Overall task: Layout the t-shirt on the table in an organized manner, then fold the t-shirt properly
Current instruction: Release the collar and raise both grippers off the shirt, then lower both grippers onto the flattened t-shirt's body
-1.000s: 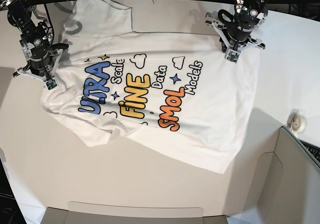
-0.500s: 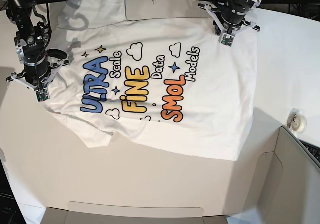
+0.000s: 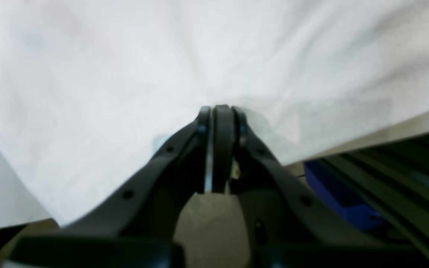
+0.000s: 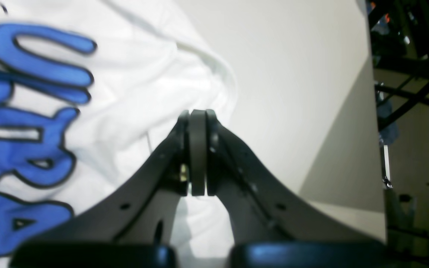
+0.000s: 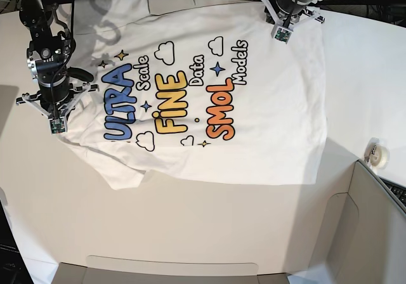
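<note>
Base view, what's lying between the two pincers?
The t-shirt spans from the right pincer to the left pincer, print up, in the base view.

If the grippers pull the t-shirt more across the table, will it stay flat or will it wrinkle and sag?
The t-shirt is probably floppy: folds radiate from the left gripper pinching it. It likely slides easily, as the table looks smooth. Its sleeve lies crumpled, so slack parts may bunch.

The t-shirt [image 5: 266, 119] is soft white cloth, a bit wrinkly, with a flat matte colour print. It's on a smooth matte white table [image 5: 190, 227]. Both grippers, left [image 3: 218, 111] and right [image 4: 196, 113], look like black, slightly shiny plastic.
</note>
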Motion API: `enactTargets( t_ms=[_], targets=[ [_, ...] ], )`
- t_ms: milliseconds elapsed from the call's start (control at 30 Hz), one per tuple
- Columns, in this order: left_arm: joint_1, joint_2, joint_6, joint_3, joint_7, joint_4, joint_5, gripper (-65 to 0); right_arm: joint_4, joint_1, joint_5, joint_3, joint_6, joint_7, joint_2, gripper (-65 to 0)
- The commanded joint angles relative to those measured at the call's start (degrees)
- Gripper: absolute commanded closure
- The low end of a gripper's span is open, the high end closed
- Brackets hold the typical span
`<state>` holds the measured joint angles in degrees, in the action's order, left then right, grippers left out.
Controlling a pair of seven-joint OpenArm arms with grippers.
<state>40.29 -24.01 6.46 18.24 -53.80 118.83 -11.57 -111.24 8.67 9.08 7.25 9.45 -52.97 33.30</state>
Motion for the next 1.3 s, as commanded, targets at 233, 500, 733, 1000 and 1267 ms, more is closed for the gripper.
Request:
enactTargets(
  t_ms=[233, 500, 733, 1000, 1267],
  targets=[
    [-2.9, 0.3, 6.0, -0.5, 4.8, 1.0, -1.6, -2.8, -1.0, -6.6, -0.9, -0.3, 0.3, 1.4, -4.9, 0.0],
    [-12.2, 0.6, 8.3, -0.6, 14.3, 1.0, -1.6, -2.8, -0.9, -9.4, -0.9, -0.2, 0.3, 1.4, -8.6, 0.0],
    [-15.2, 0.5, 8.1, -0.7, 9.4, 1.0, -1.6, -2.8, -0.7, -9.9, -0.9, -0.3, 0.3, 1.4, -9.5, 0.0],
    [-30.9, 0.6, 8.0, -3.6, 2.0, -0.7, -1.6, -2.8, 13.3, -19.9, -0.9, 5.4, 0.3, -3.8, -11.5, 0.0],
    [-47.6, 0.8, 7.9, -1.9, -1.2, -7.0, -1.8, -2.8, 31.6, -33.8, -0.9, 16.6, 0.3, -1.6, -14.7, 0.0]
  ],
)
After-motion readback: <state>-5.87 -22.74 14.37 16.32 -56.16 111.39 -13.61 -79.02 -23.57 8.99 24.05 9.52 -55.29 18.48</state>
